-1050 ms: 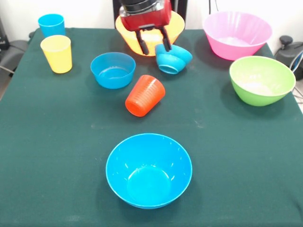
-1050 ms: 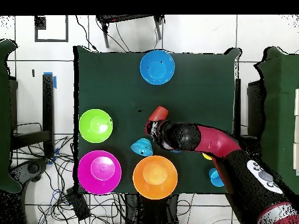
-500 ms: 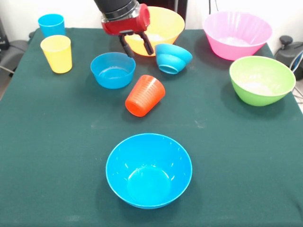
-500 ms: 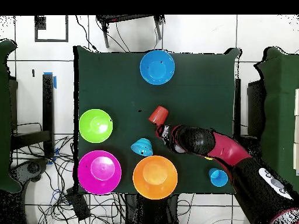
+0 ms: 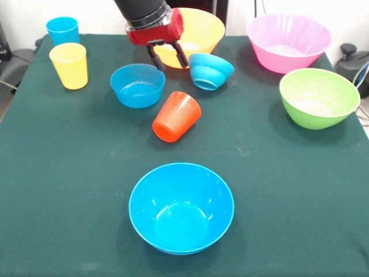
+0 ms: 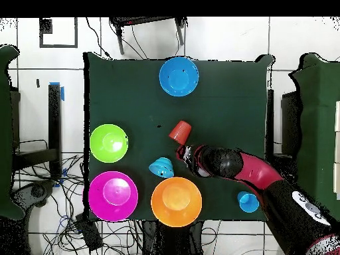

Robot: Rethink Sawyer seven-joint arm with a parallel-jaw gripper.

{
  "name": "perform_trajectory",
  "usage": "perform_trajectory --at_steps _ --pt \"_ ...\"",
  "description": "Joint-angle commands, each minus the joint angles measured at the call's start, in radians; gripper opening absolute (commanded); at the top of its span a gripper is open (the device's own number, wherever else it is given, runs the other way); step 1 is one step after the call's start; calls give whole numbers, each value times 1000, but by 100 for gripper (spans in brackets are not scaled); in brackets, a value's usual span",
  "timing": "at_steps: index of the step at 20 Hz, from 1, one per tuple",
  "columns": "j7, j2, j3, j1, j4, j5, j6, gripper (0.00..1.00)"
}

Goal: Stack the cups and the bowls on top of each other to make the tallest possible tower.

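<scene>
My gripper [image 5: 167, 59] hangs open and empty above the gap between a small blue bowl [image 5: 137, 85] and a ridged blue bowl [image 5: 210, 70] that lies tipped on its side. In the overhead view the gripper [image 6: 182, 157] is beside that tipped bowl [image 6: 161, 167]. An orange-red ribbed cup [image 5: 176, 116] lies on its side near the middle. Yellow cup [image 5: 69, 65] and sky blue cup [image 5: 62, 30] stand upright at the far left. The yellow-orange bowl [image 5: 196, 29] sits behind the gripper. No tower shows; nothing is stacked.
A pink bowl [image 5: 288, 41] and a green bowl [image 5: 318, 97] stand on the right. A medium blue bowl [image 5: 181, 206] sits near the front edge. A green cloth [image 5: 69, 173] covers the table. My arm [image 6: 252, 172] hides the small blue bowl from overhead.
The gripper left the tipped ridged bowl and moved toward the small blue bowl, then drifted slightly back. Cups and bowls stayed in place.
</scene>
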Motion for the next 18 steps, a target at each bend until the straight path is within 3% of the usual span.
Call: perform_trajectory --at_steps 1,7,18 --pt "-77 58 -5 52 -63 -89 54 100" --pt "-92 105 -4 46 -94 -95 81 100" --pt "-134 99 29 6 -89 -89 124 100"
